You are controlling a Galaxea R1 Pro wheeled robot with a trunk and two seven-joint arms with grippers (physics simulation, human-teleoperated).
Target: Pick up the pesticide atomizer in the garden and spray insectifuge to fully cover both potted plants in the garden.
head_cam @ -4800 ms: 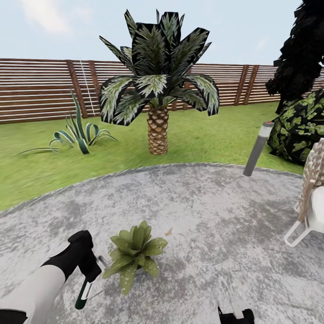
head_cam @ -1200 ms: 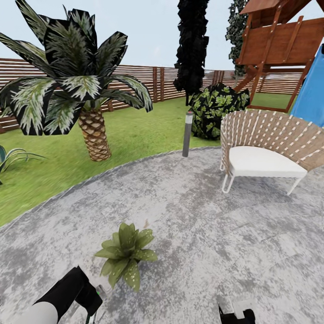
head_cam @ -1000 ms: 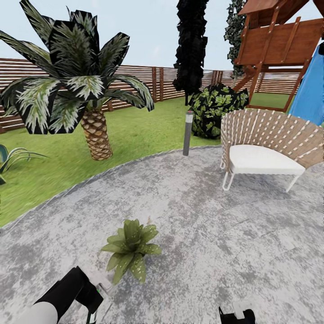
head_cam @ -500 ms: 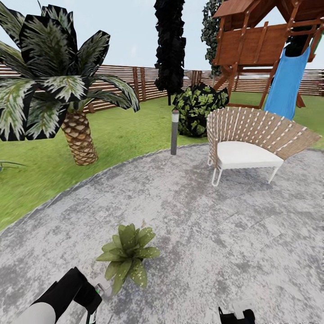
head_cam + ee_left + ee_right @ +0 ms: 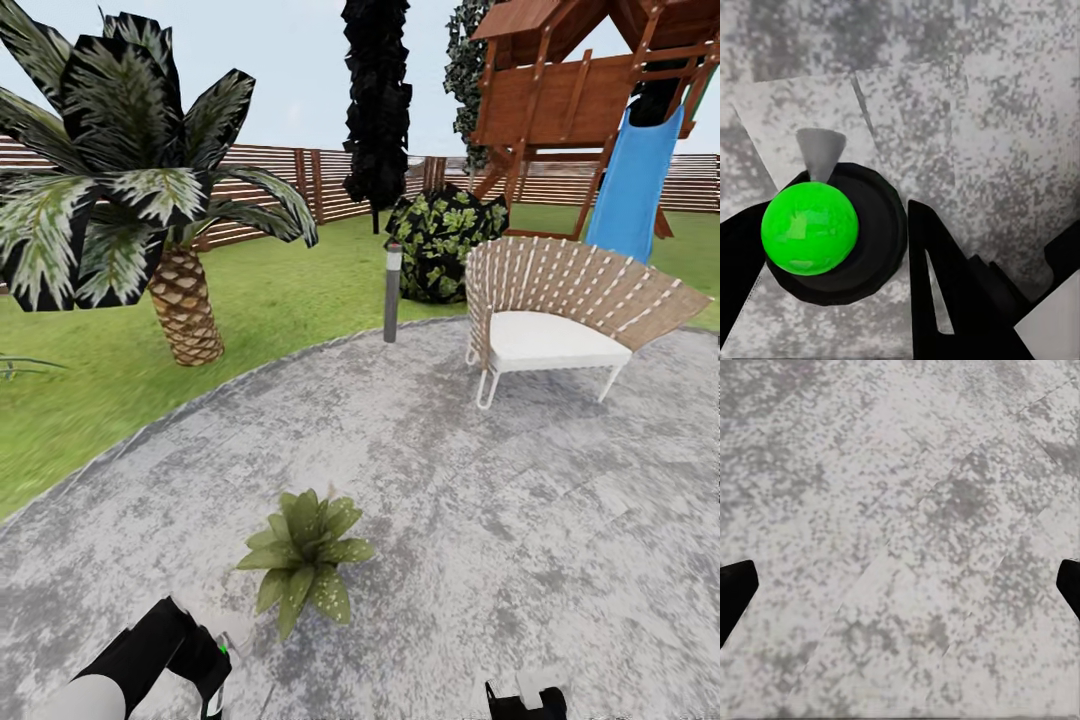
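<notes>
Left gripper (image 5: 870,262) clenched around pesticide atomizer (image 5: 817,229), seen end-on, long axis along fingers; right gripper (image 5: 900,585) spread wide

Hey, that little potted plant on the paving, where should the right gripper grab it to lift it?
Probably the pot, low under the leaves of the potted plant, coming in level across the open paving. The rosette spreads wide and droops, hiding the pot from above.
</notes>
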